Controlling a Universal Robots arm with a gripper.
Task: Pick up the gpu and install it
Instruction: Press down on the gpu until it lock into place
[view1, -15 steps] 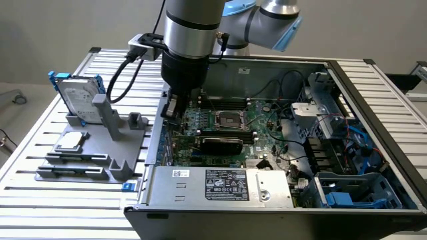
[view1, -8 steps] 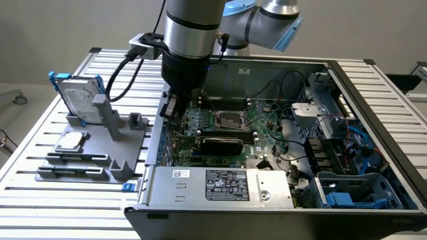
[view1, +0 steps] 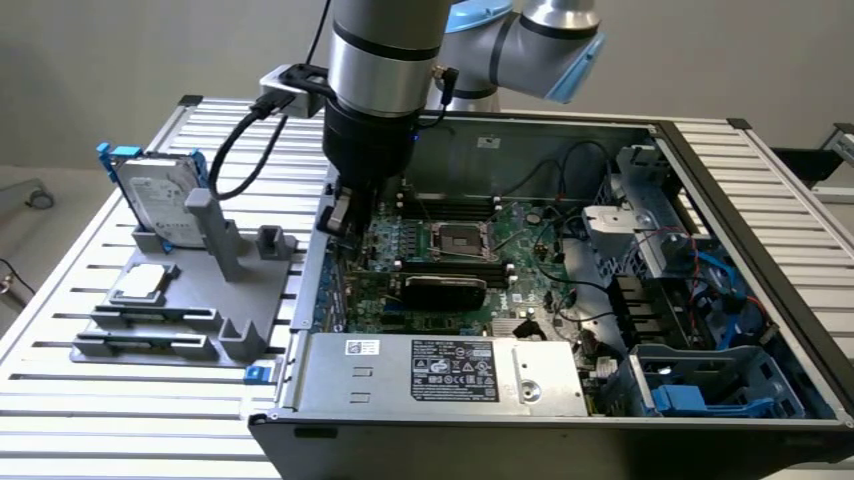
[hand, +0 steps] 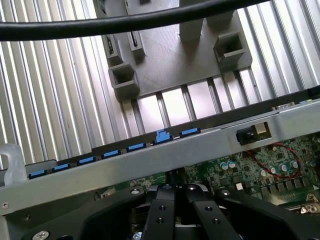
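Hovering over motherboard, gripper pressed together, empty; exterior view adds gpu seated in case.

Open computer case on slatted table, grey fixture beside it holding hard drive, processor chip

The arm is a silver tube with a black band, joined directly to a black wrist section. A grey camera block with black cables is clamped beside it. The gripper has matte black fingers with small round screws.
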